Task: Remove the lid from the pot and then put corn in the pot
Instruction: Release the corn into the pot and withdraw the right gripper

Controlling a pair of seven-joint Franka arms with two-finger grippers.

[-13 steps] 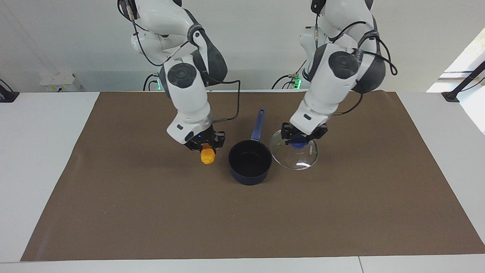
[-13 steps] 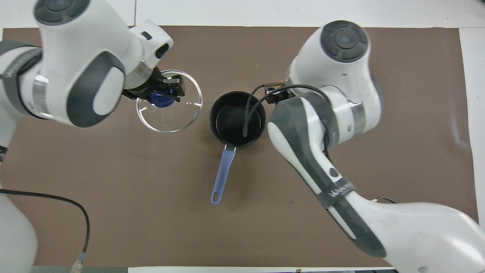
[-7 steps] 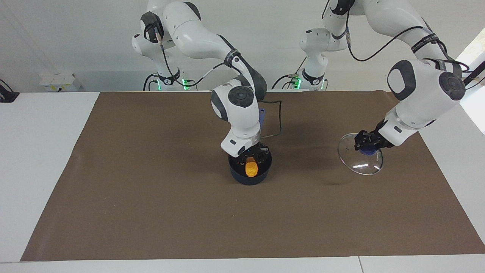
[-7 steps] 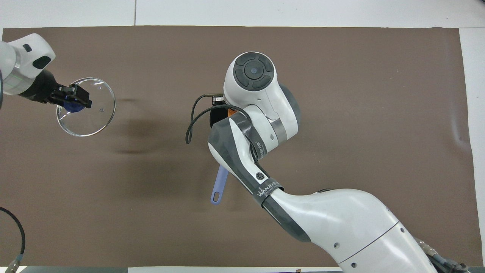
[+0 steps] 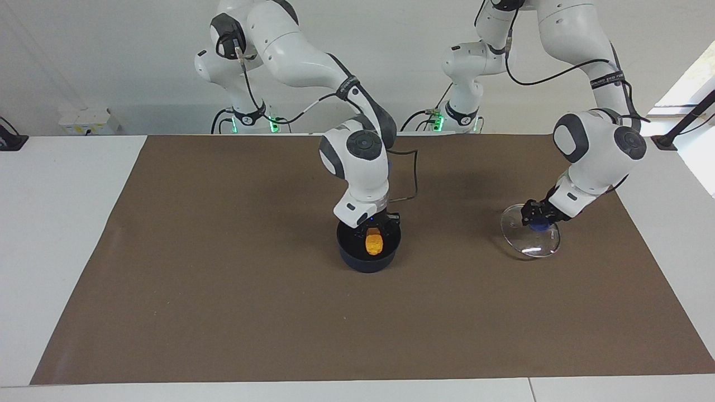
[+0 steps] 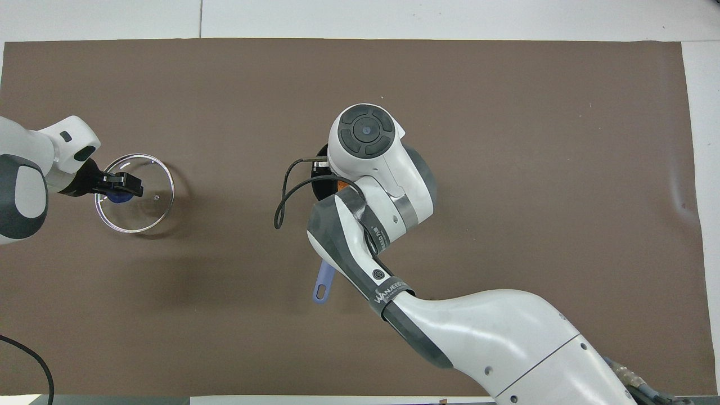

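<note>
Right hand: we find the right hand point(image 5: 375, 228) low over the mouth of the pot, its fingers opening to let go of the corn.
Corn: the corn point(image 5: 373, 244) is at that hand's fingers, inside the pot's rim; we cannot tell whether it touches the black bottom.
Pot: we see the pot point(image 5: 351, 258) standing on the brown mat point(image 5: 223, 312) at mid-counter, lid off; in the overhead view its handle point(image 6: 323, 284) points toward the robots, and the right arm covers most of the pot.
Left hand: the left hand point(image 5: 537, 219) grips the lid's blue knob point(image 5: 538, 226).
Lid: we note the lid point(image 5: 529, 241) toward the left arm's end of the counter point(image 5: 61, 234), well apart from the pot, low at the mat and slightly tilted; contact with the mat is unclear.
</note>
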